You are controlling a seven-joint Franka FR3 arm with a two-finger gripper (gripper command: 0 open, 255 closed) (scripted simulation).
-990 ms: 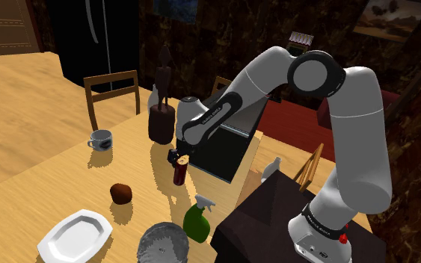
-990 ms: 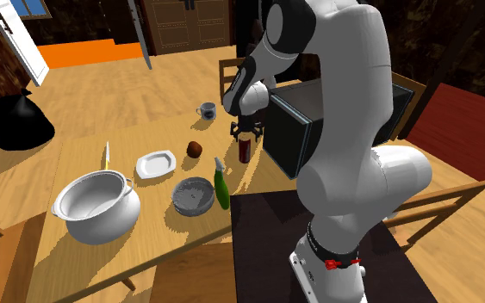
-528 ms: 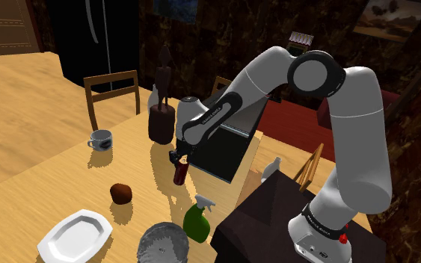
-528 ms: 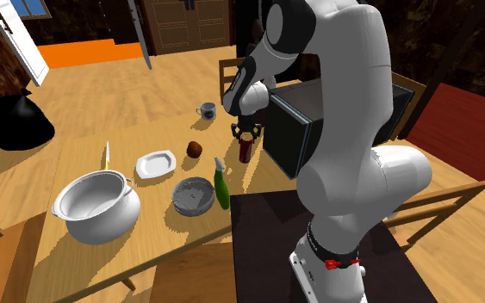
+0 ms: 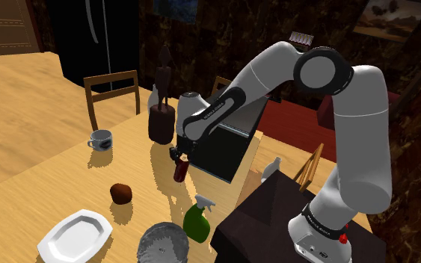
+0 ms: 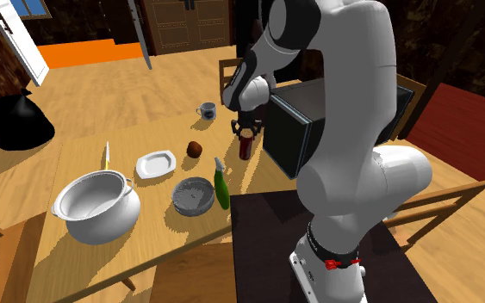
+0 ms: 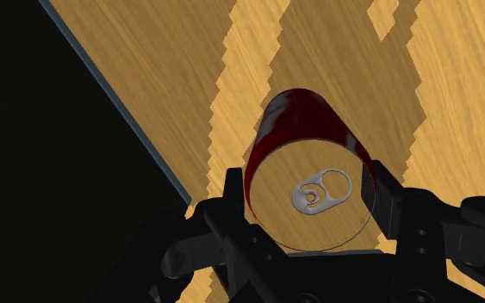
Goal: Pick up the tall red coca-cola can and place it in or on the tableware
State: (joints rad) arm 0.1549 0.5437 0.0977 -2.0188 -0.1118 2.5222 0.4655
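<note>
A tall dark-red can stands upright beside the black box on the wooden table. My gripper comes down on it from above, shut on its upper part. The wrist view looks down on the can's tan lid with its pull tab, one black finger pressed to each side. From the second exterior view the can hangs under the gripper. I cannot tell whether its base still touches the table. A white plate lies near the table's front.
A grey bowl, a green spray bottle and a brown lump lie between can and plate. A mug and a dark figurine stand further back. A big white pot sits past the plate.
The fingers have shut on the can's top. Since then the hand and forearm have risen slightly, and the can looks a touch higher.
</note>
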